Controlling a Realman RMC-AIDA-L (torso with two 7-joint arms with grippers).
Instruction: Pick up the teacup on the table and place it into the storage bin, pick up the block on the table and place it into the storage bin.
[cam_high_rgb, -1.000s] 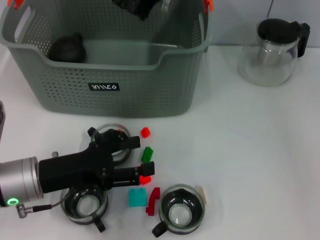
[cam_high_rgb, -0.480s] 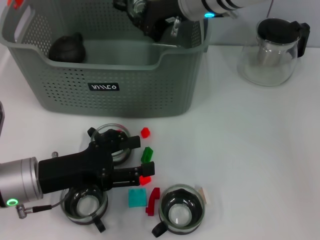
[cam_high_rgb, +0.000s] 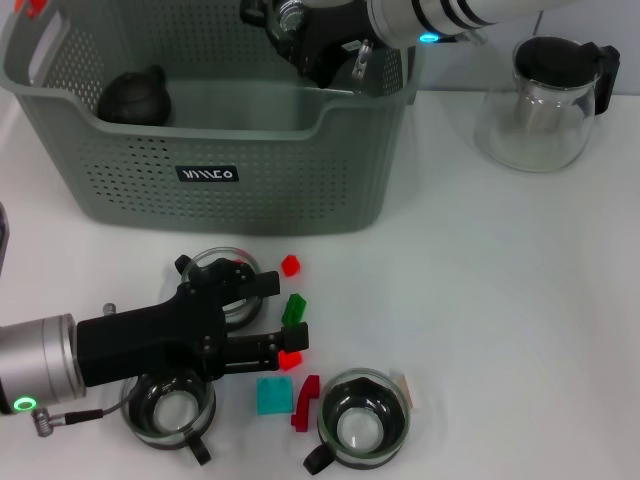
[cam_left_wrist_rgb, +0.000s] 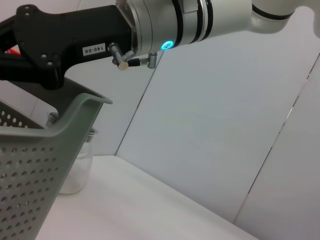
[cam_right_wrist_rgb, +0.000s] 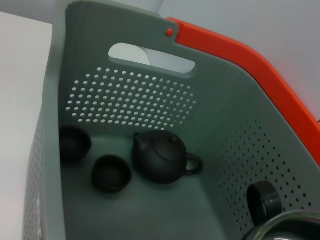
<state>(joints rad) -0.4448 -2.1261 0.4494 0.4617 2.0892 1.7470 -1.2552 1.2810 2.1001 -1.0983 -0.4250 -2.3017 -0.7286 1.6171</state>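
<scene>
Up at twelve o'clock of the head view, the right gripper (cam_high_rgb: 322, 55) has come in over the far rim of the large grey-green perforated plastic storage bin (cam_high_rgb: 300, 190), where a second ago only a dark tip showed, and over the last half second it has edged a little further toward one o'clock. It is closed on something. A curved glass rim (cam_right_wrist_rgb: 292, 225) at the edge of its wrist view may be a teacup it carries, but that is only a guess. Below it on the bin floor sit a dark round teapot (cam_right_wrist_rgb: 160, 157) and two small dark cups (cam_right_wrist_rgb: 111, 172).

At seven o'clock the left gripper (cam_high_rgb: 275, 315) has not moved at all. Its jaws stand wide apart and hold nothing, with the small green block (cam_high_rgb: 294, 308) and a red block (cam_high_rgb: 291, 360) on the table well below them.

Three clear glass teacups with black handles remain on the white table (cam_high_rgb: 500, 330): one at six o'clock (cam_high_rgb: 362, 425), one at seven (cam_high_rgb: 170, 410) and one partly behind the left gripper (cam_high_rgb: 225, 285). A clear glass pitcher with a black lid (cam_high_rgb: 545, 100) stands at two o'clock.

By my reading the right arm is at the drop-off stage, while the block pick is not yet made
</scene>
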